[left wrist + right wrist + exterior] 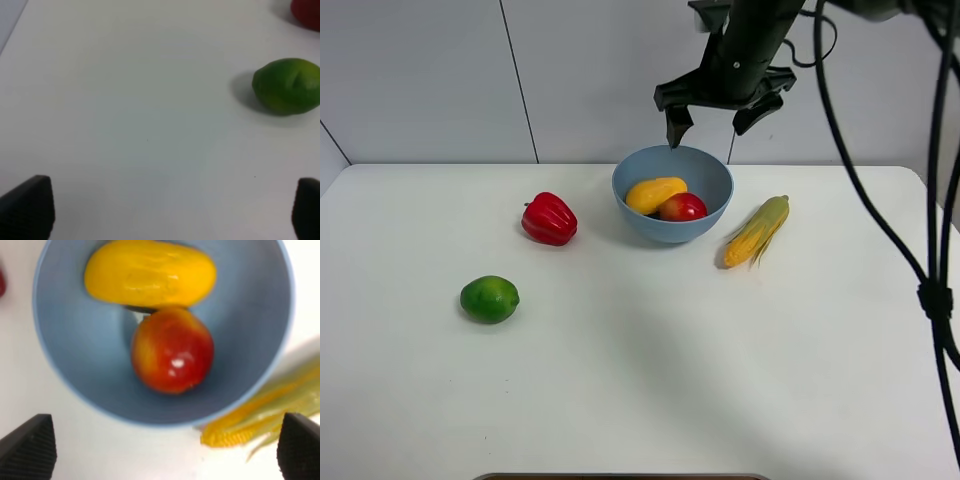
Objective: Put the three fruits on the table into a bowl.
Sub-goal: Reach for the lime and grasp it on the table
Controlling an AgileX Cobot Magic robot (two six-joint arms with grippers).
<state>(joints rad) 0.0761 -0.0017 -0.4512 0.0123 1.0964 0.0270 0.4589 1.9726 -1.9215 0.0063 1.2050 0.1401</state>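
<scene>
At the left of the tabletop the lime lay alone, the one fruit not yet in the bowl. The left pincer was well away from it, released and empty, with its fingers spread wide. In its wrist view the lime sat off to one side, not between the fingers. A close from that line would likely catch the round skin off-centre. The lime could then squirt free and roll across the bare surface, perhaps toward the near left edge.

Right of the lime and farther back stood the red bell pepper, roughly on the straight path to the bowl. A low carry might clip it, and a careless pick might take it for a fruit.

The mango and the pomegranate-like fruit lay touching inside the bowl and filled much of its floor. A lime dropped from height could bounce off them and out over the rim.

The right pincer was moving high above the bowl, also released and holding nothing. Should the left arm arrive while it was there, the two might collide.

The corn cob lay just beside the bowl on the right, so a shoved bowl would push into it.
</scene>
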